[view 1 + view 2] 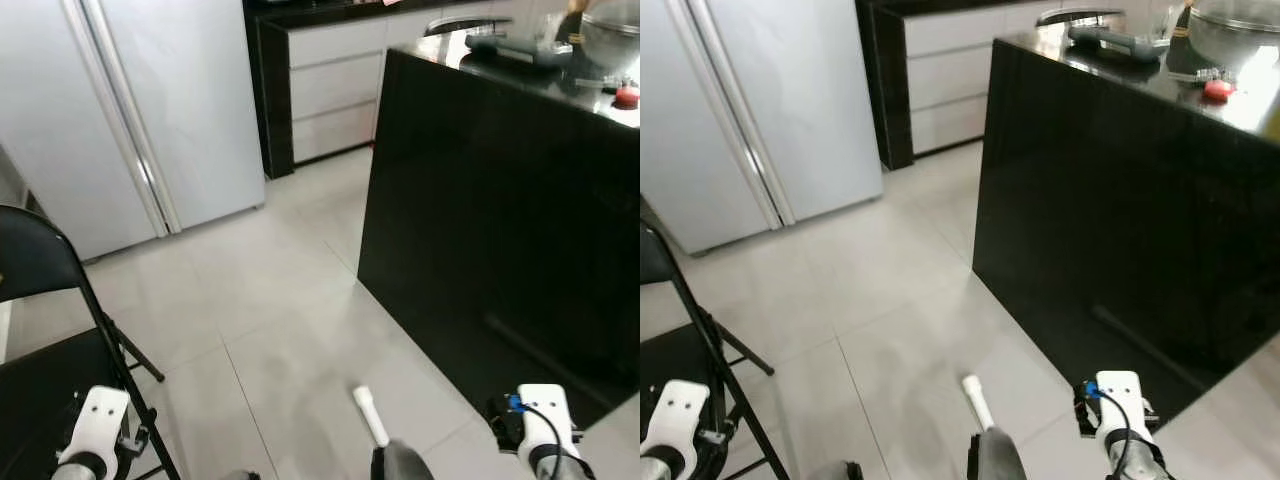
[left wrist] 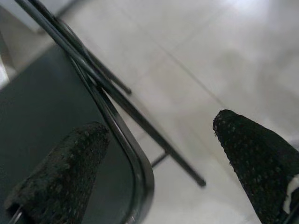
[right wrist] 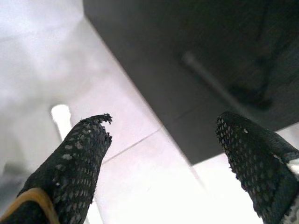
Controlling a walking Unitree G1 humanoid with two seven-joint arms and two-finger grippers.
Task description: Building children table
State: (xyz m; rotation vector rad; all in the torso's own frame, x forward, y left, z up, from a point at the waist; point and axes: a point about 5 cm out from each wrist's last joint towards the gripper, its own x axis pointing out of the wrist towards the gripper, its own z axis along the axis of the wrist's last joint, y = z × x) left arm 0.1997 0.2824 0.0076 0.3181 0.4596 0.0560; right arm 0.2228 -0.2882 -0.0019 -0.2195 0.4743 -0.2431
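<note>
The two head views look forward and down from the robot's head at the tiled floor (image 1: 270, 290), the refrigerator (image 1: 130, 110) and the black table (image 1: 1120, 200); they share almost the same scene. The left wrist view looks along the left pincer (image 2: 161, 161), very near the folding chair (image 2: 56, 112) beneath it. The right wrist view looks along the right pincer (image 3: 163, 154) toward the floor and the foot of the table beyond the fingertips.

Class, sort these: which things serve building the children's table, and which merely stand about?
Job: white rod, possibly a table leg; left gripper, open; right gripper, open.
Standing about: black folding chair; fridge; black counter; metal bowl.
</note>
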